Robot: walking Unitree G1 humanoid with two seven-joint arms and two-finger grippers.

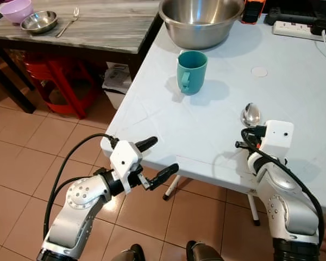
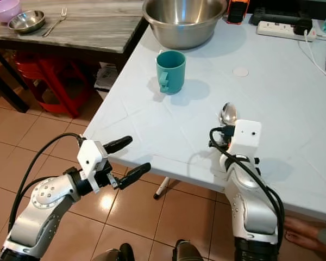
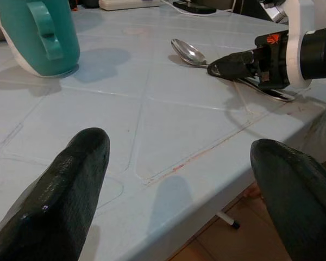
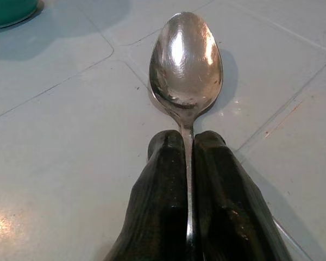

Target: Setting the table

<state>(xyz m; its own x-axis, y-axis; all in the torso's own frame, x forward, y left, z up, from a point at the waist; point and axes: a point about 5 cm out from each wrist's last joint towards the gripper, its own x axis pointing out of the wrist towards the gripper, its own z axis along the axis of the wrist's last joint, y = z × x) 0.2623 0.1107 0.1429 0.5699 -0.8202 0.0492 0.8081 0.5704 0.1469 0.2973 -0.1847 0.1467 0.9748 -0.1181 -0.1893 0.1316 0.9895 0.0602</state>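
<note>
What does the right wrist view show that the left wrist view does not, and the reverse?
Right wrist: the right gripper from behind, shut on the spoon handle, and its hollow face. Left wrist: the open left gripper, the cup handle, the table edge, a power strip. Both: spoon, cup, table.

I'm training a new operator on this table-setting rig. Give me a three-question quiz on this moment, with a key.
1. True or false: the right gripper is shut on the spoon.
2. The left gripper is: A) holding the mug; B) open, at the table's near edge; C) inside the steel bowl.
3. Fill in: the spoon's bowl end rests on the ____.

Key: 1 true; 2 B; 3 table.
</note>
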